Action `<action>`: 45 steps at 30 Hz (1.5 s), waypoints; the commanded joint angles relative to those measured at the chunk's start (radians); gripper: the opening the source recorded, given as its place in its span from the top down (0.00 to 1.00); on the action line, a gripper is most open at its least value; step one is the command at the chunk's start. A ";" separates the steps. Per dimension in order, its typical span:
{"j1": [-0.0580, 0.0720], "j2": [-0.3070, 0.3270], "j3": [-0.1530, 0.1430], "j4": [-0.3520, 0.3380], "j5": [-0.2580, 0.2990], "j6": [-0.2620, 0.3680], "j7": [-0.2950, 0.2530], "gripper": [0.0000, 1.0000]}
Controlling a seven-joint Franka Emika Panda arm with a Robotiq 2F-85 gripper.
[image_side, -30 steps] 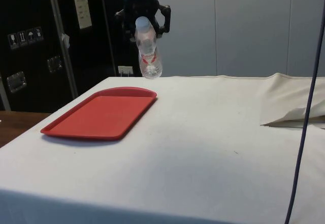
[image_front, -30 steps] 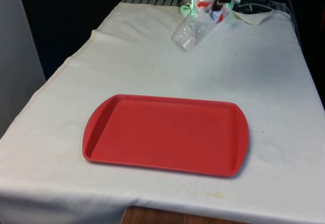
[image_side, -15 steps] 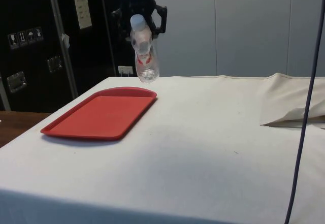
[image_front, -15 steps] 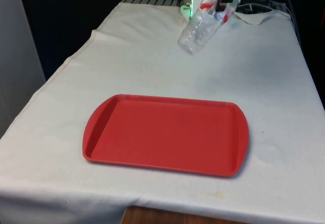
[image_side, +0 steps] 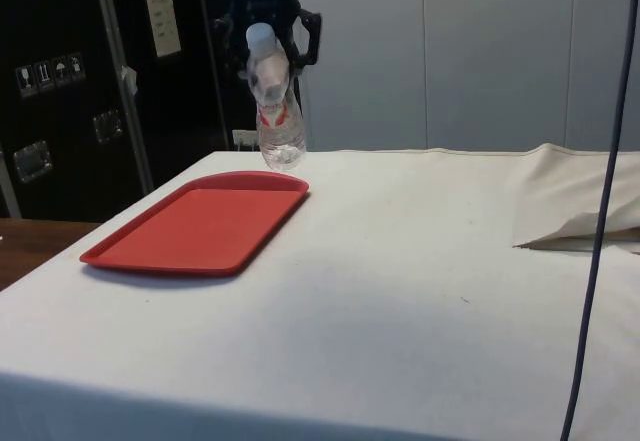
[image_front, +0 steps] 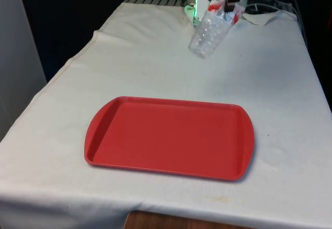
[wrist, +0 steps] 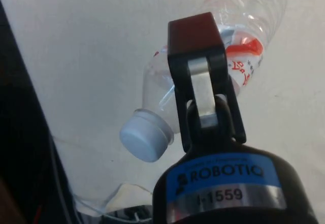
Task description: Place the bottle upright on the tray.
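Clear plastic bottle (image_side: 272,101), white cap uppermost and body slightly tilted, pinched around its upper part by the black gripper (image_side: 268,39) and held in the air beyond the far edge of the red tray (image_front: 168,138), off the white cloth (image_front: 270,73). Best carried over the tray's flat middle, squared fully upright, then lowered until the base sits flat before letting go, since a light empty bottle probably tips easily.
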 commanded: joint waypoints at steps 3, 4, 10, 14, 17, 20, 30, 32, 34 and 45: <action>-0.002 0.008 -0.005 0.009 0.040 0.009 -0.019 1.00; -0.002 0.010 -0.007 0.011 0.050 0.009 -0.023 1.00; -0.001 0.014 -0.016 0.018 0.092 0.000 -0.036 1.00; -0.002 0.024 -0.021 0.029 0.137 0.009 -0.054 1.00; -0.002 0.030 -0.027 0.036 0.171 0.008 -0.068 1.00; -0.001 0.031 -0.030 0.038 0.179 0.000 -0.067 1.00; -0.003 0.043 -0.047 0.052 0.286 0.006 -0.113 1.00; -0.003 0.044 -0.048 0.053 0.294 0.005 -0.116 1.00; -0.003 0.045 -0.053 0.055 0.320 0.005 -0.126 1.00; -0.003 0.049 -0.068 0.061 0.413 0.003 -0.160 1.00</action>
